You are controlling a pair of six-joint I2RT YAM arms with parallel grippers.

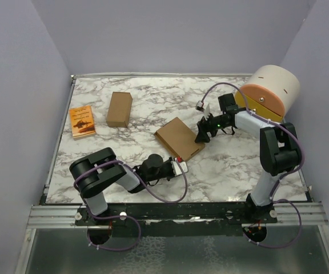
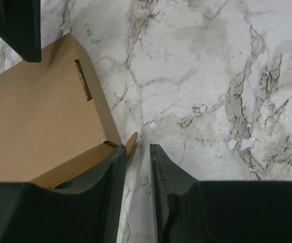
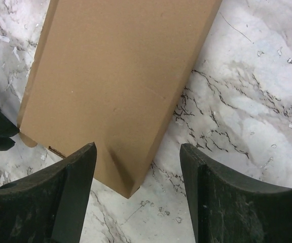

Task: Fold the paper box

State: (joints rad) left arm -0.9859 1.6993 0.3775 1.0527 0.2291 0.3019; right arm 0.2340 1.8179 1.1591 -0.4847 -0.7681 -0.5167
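The paper box [image 1: 179, 138] lies folded into a shallow shape at the middle of the marble bench [image 1: 239, 165]. Its long axis slants from upper left to lower right of the top view, and both arms meet it at the lower-right end.

The left hand [image 2: 138, 149] sits at the box's lowest corner, with the box off to the upper left in its wrist view. Its fingers [image 2: 113, 172] stand only narrowly apart, with bare marble in the gap. A small loose tab [image 2: 132, 142] pokes out just ahead of the tips, and the hand grasps nothing that can be seen.

The right hand [image 3: 138, 152] is at the rightmost corner, released and wide, straddling that corner without clamping it. The left hand looks nearer the tab, so tucking it in probably falls to that arm.

A narrower box [image 1: 119, 109] and an orange booklet [image 1: 82, 121] lie well apart at upper left.
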